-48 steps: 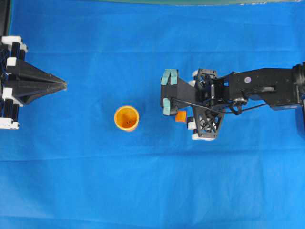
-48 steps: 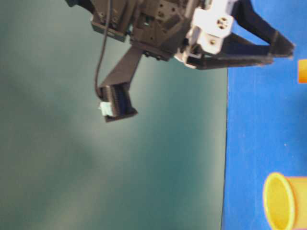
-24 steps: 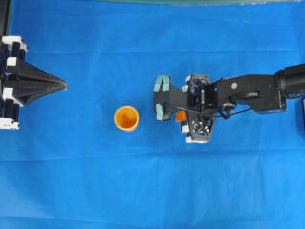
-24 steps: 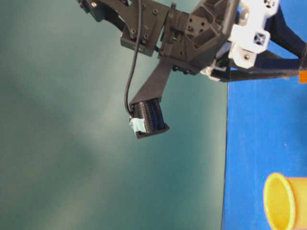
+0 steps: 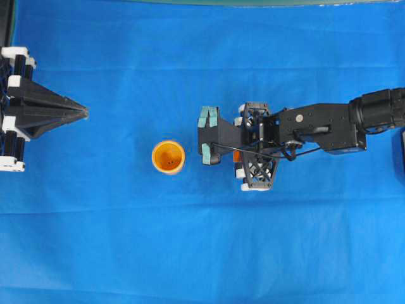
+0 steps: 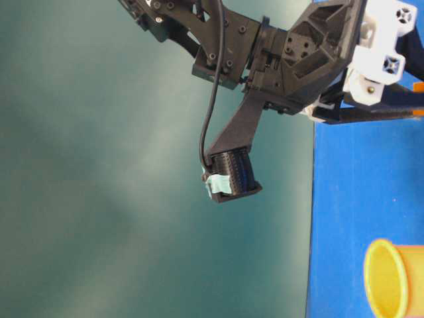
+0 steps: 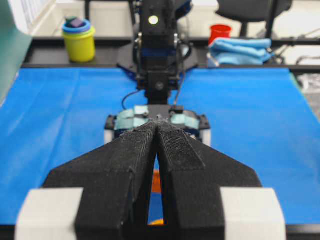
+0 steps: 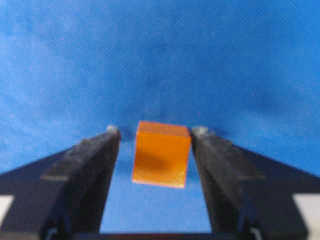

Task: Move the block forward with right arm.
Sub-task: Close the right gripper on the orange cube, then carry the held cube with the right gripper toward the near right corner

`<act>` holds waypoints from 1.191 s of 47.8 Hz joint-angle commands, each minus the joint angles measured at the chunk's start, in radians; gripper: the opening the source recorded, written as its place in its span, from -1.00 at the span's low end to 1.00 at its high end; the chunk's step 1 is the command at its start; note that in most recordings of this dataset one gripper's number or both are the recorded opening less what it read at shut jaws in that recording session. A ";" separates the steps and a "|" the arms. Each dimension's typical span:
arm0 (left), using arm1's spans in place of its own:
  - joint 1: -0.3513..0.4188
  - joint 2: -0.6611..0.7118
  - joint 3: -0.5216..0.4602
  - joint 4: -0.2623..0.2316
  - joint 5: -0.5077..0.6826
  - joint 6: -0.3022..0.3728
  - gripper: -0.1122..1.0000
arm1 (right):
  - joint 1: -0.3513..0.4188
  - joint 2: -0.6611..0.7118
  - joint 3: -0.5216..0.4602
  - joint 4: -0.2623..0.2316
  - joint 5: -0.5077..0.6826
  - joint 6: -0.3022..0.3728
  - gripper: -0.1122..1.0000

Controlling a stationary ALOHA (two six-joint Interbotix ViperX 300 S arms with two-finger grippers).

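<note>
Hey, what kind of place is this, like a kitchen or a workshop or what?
Probably a robotics lab bench, not a kitchen. Two black arms, the left gripper and right gripper, work over a blue cloth holding only test props: a small orange block and a cup.

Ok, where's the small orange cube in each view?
Overhead: small orange cube, sliver under right end effector.
Table-level: far right edge.
Left wrist: cannot tell.
Right wrist: centre, between fingers.
Shared landmark: blue cloth.

Desk (image 5: pixel 126 240) had blue cloth cover. On it: orange block (image 8: pixel 161 153) mid-desk, yellow-orange cup (image 5: pixel 168 156) near it, apart, upright.
</note>
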 commanded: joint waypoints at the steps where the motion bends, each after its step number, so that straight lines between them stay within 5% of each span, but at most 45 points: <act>1: 0.002 0.003 -0.035 0.003 -0.006 0.000 -0.78 | 0.002 -0.017 -0.017 0.000 -0.009 -0.002 0.32; 20: 0.002 0.003 -0.035 0.003 -0.002 0.000 -0.78 | 0.002 -0.028 -0.012 0.003 0.031 0.000 -0.06; 57: 0.002 0.012 -0.035 0.003 0.009 -0.011 -0.78 | 0.066 -0.370 -0.054 0.003 0.327 0.029 -0.06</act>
